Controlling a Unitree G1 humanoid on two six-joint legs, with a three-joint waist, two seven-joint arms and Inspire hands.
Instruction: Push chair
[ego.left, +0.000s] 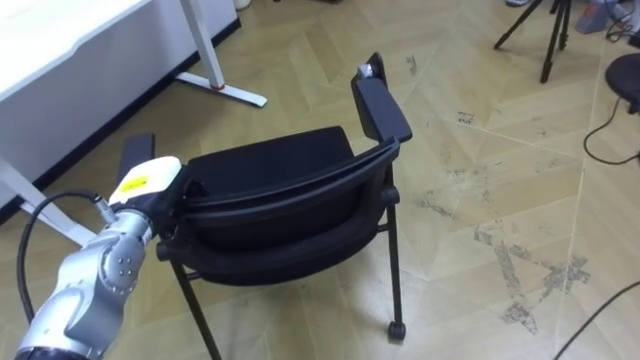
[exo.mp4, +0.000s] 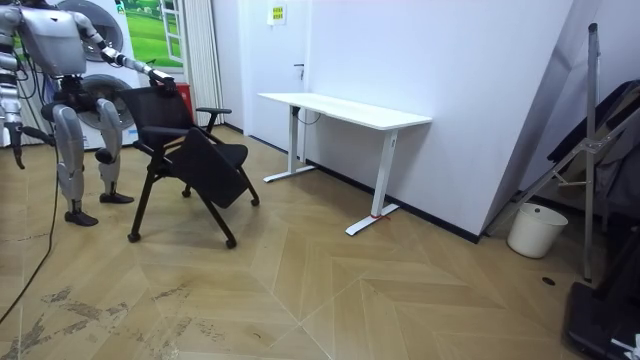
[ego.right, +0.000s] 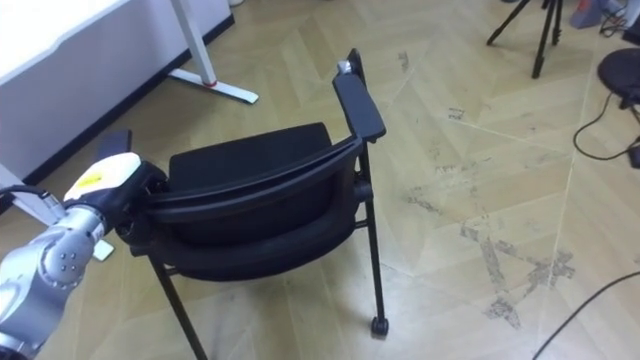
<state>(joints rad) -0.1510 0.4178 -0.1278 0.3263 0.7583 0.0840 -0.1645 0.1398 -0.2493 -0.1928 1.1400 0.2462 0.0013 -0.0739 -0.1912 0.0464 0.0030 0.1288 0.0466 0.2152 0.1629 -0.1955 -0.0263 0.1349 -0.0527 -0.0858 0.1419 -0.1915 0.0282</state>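
One chair (ego.left: 270, 165) – one white table (exo.mp4: 345, 108) – one bucket (exo.mp4: 537, 230).
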